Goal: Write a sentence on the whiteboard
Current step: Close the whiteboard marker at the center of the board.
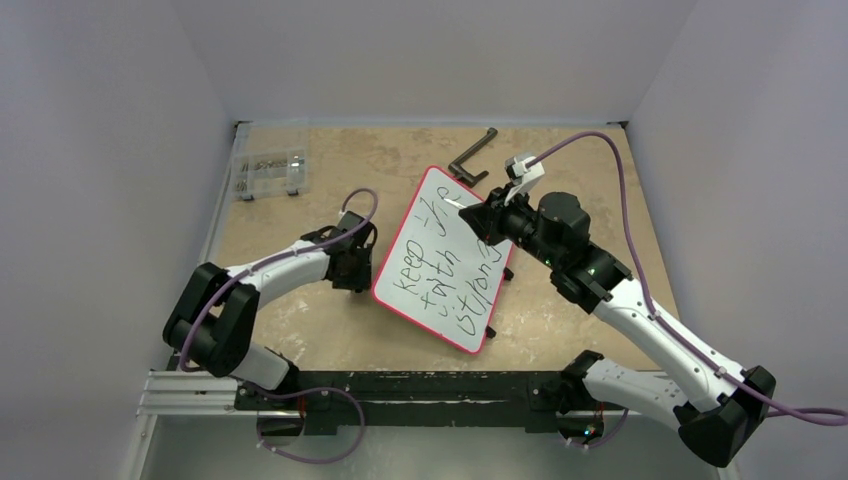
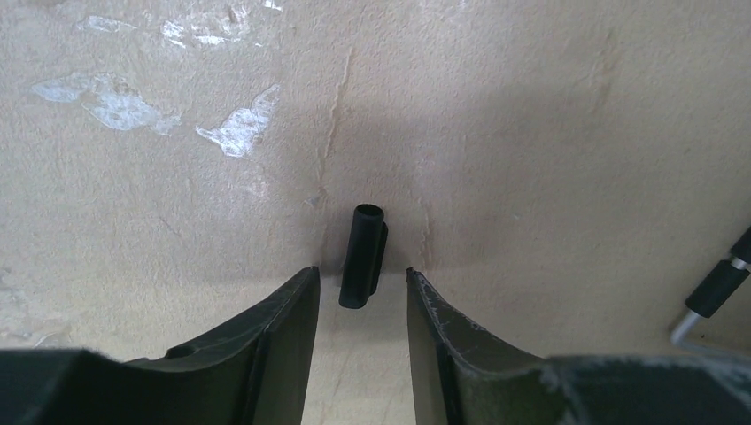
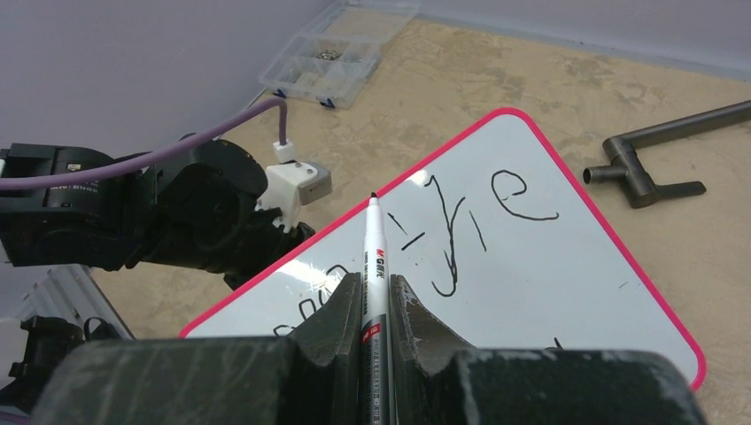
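Note:
The whiteboard [image 1: 424, 214] with its thin red rim lies tilted at the table's middle. The sentence [image 1: 450, 275] is written on it in black, in three lines, about "keep the faith strong". My right gripper [image 3: 375, 285] is shut on a white marker [image 3: 372, 252]. The marker's black tip is over the board [image 3: 576, 292] near its left rim, beside the word "the" [image 3: 478, 212]; I cannot tell if it touches. My left gripper [image 2: 361, 282] is open, low over the table, left of the board [image 1: 352, 268]. A black marker cap [image 2: 363, 255] lies between its fingertips, untouched.
A clear plastic parts box [image 1: 270, 172] stands at the back left, also in the right wrist view [image 3: 336, 57]. A dark metal angled handle [image 1: 472, 160] lies behind the board [image 3: 651, 158]. A black-tipped metal rod [image 2: 719, 285] shows at the left wrist view's right edge.

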### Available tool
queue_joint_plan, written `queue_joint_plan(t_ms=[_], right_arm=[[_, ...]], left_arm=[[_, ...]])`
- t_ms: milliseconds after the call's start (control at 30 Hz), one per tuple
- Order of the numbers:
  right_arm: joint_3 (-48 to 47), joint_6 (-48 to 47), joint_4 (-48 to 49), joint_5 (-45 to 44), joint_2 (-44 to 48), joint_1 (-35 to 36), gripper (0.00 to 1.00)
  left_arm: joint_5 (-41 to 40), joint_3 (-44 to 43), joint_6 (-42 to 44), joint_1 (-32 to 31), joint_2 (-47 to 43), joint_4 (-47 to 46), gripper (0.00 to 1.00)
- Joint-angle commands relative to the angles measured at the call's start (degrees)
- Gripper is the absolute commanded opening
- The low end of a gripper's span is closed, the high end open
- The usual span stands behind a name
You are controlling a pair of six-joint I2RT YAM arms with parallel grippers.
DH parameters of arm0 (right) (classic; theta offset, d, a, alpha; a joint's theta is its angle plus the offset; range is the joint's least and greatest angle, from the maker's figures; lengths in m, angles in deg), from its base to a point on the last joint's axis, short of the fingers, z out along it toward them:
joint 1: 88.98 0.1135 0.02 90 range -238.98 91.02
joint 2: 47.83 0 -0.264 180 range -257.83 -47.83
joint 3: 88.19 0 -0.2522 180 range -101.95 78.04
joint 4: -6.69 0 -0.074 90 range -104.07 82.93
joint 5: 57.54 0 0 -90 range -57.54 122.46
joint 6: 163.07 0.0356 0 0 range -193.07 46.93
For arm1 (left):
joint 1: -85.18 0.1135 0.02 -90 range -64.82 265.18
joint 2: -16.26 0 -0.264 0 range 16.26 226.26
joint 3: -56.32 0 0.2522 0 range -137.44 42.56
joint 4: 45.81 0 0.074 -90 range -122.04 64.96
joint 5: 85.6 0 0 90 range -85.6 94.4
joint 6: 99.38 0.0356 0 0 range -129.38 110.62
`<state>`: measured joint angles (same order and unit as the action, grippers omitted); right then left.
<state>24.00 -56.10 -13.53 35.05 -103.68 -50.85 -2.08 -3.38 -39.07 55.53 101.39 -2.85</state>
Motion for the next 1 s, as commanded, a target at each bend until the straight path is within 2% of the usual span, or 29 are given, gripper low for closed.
queue_joint_plan(t_ms=[0,333,400,633,833,900,967], right_arm=[[-2.38,-0.01,1.61,0.58,0.10,-0.17,0.00],[-2.43,-0.49,1.50,0.53,-0.17,-0.24,0.00],[-2.60,-0.61,1.39,0.55,-0.30,-0.20,0.00],[-4.18,-1.35,0.82,2.76,-0.98,-0.20,0.00],[-5.92,-1.50,1.44,8.78,-1.69,-0.23,0.00],[-6.75,-1.70,1.15,11.11,-2.07,-0.22,0.00],[-7.73,-2.28,0.58,12.64,-2.51,-0.20,0.00]], left_arm=[[-1.34,-1.52,-4.50,0.29,1.27,-1.35,0.38],[-1.00,0.23,-5.21,0.33,6.87,-6.52,0.16],[-1.14,0.14,-4.93,0.34,6.52,-6.73,0.01],[-2.04,-1.53,-3.15,0.34,-5.75,0.05,0.00],[-3.58,-7.58,5.20,0.35,-17.25,11.72,0.00],[-1.80,-9.66,7.91,0.12,-20.30,13.69,0.00],[5.06,-10.71,10.36,0.13,-23.56,12.85,0.00]])
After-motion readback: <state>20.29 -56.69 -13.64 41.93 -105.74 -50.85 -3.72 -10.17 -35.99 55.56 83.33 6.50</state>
